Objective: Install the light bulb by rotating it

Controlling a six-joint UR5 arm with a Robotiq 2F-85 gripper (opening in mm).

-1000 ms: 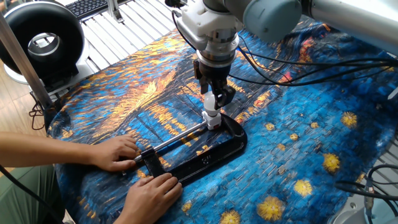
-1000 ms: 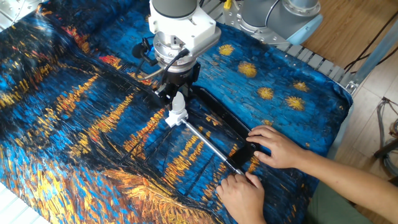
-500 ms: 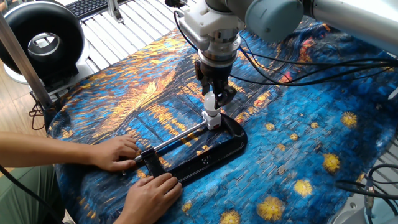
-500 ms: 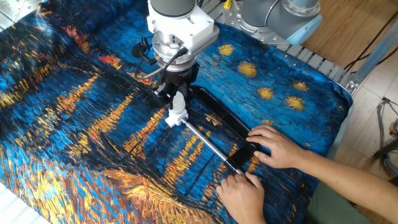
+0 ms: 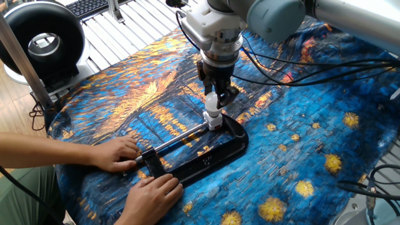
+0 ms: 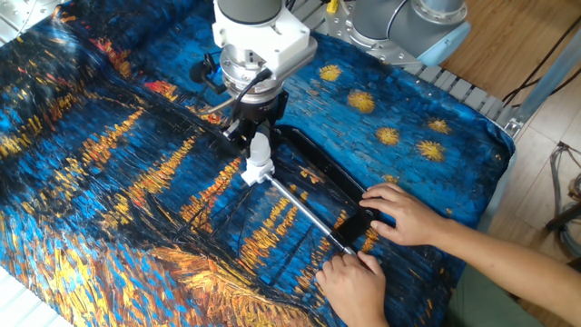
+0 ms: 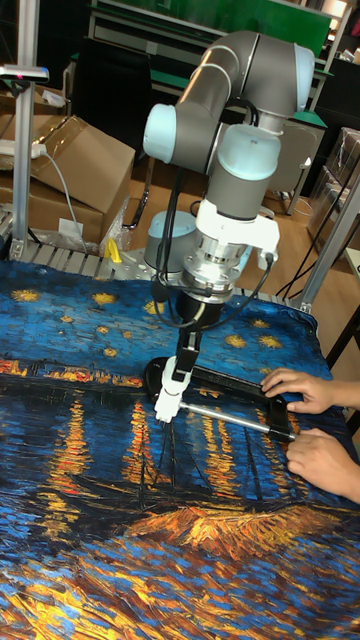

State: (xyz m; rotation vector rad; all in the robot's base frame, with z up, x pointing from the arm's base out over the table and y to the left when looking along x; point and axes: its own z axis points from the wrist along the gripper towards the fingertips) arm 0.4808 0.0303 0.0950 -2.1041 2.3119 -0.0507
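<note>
The light bulb (image 5: 212, 102) is a small white globe, standing upright on the white socket block (image 5: 214, 119). My gripper (image 5: 215, 100) points straight down and is shut on the light bulb, its dark fingers (image 5: 223, 95) on either side of it. The other fixed view shows the same grip: gripper (image 6: 260, 143), light bulb (image 6: 260, 146), socket block (image 6: 257, 170). In the tall view the gripper (image 7: 184, 366) hides part of the light bulb (image 7: 179, 379) above the socket block (image 7: 167, 402).
A black clamp frame (image 5: 232, 141) with a steel rod (image 5: 181, 139) holds the socket block. A person's two hands (image 5: 115, 154) (image 5: 152, 194) steady the clamp's near end. Painted blue cloth (image 5: 300, 156) covers the table. A black fan (image 5: 41, 41) stands at the far left.
The wrist has shifted a little sideways, with the gripper still shut on the bulb over the socket block. The hands and clamp have stayed put.
</note>
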